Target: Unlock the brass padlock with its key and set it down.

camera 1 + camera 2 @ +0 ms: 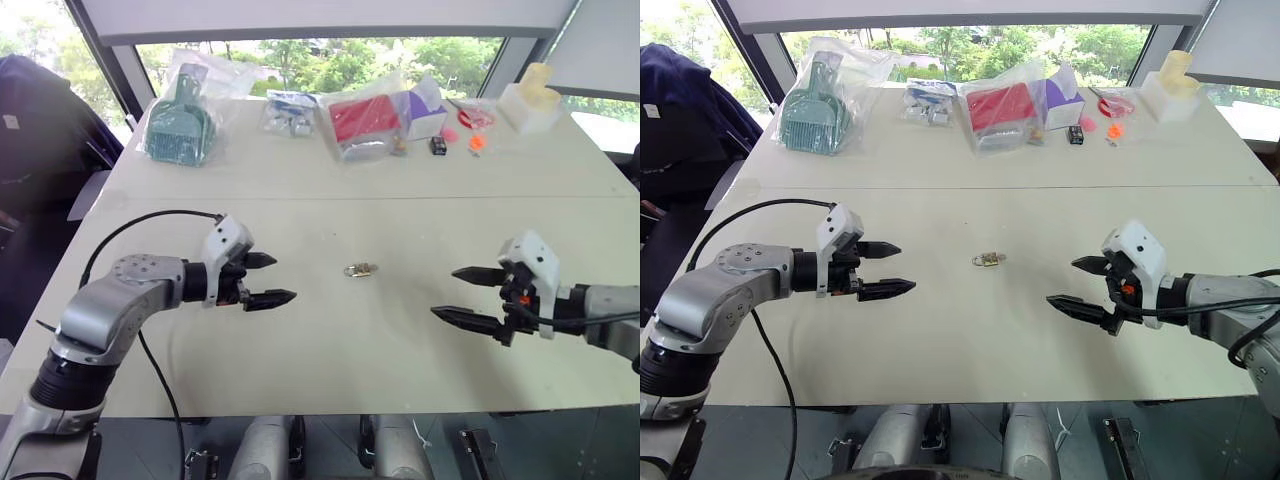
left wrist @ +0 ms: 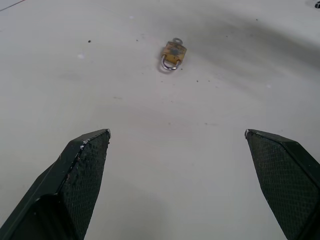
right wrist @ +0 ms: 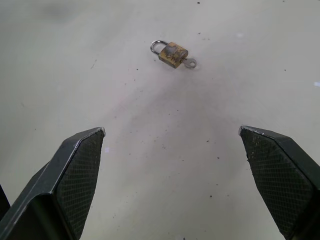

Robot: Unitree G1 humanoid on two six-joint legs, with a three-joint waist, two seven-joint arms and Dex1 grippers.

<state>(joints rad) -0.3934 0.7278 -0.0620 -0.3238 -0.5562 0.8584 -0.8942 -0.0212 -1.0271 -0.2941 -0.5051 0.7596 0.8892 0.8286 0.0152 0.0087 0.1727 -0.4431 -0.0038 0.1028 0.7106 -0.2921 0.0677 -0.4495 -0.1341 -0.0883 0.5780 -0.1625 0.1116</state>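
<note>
The tiny brass padlock [image 1: 359, 269] lies flat on the white table [image 1: 330, 360], midway between my two arms, its silvery shackle closed. A small silver key [image 3: 190, 63] sticks out of the bottom of the lock body [image 3: 173, 53]. My left gripper [image 1: 264, 279] hovers to the left of the padlock, open and empty, pointing toward it. On the other side my right gripper [image 1: 468, 296] also stands open with nothing in it, aimed at the lock. Both wrist views show the padlock [image 2: 173, 54] well ahead of the fingertips, untouched.
Along the far edge sit a teal item in a plastic bag [image 1: 181, 128], a small bagged part [image 1: 290, 112], a red box in a bag [image 1: 366, 122], a purple-and-white box [image 1: 424, 110], small orange and red bits [image 1: 473, 125] and a cream block [image 1: 531, 98].
</note>
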